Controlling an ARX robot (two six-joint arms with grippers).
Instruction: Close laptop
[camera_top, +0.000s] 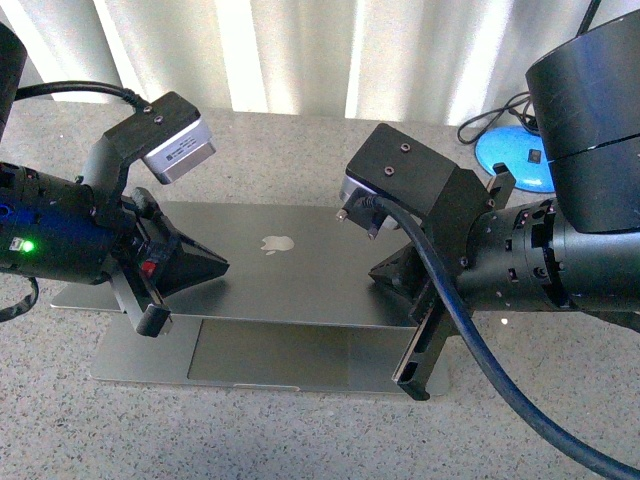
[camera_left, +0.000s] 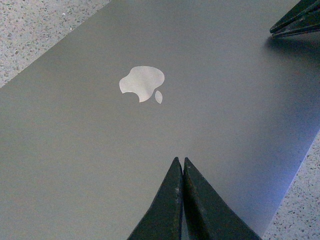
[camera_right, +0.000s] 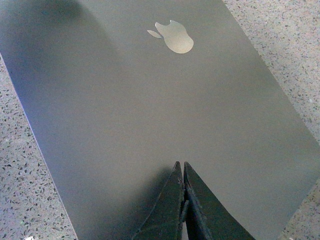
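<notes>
The space-grey laptop (camera_top: 300, 285) lies on the speckled table, its lid lowered most of the way over the base. The silver apple logo (camera_top: 277, 243) faces up. The front of the base with the trackpad (camera_top: 290, 350) shows below the lid's edge. My left gripper (camera_top: 225, 265) is shut, its tip on or just above the lid's left part; it also shows in the left wrist view (camera_left: 181, 161). My right gripper (camera_top: 375, 272) is shut, its tip at the lid's right part (camera_right: 181, 165). The lid fills both wrist views (camera_left: 100, 150) (camera_right: 150, 110).
A blue round object (camera_top: 515, 160) with a black cable lies at the back right of the table. A pale curtain hangs behind the table. The speckled table top (camera_top: 300, 440) runs along the laptop's front.
</notes>
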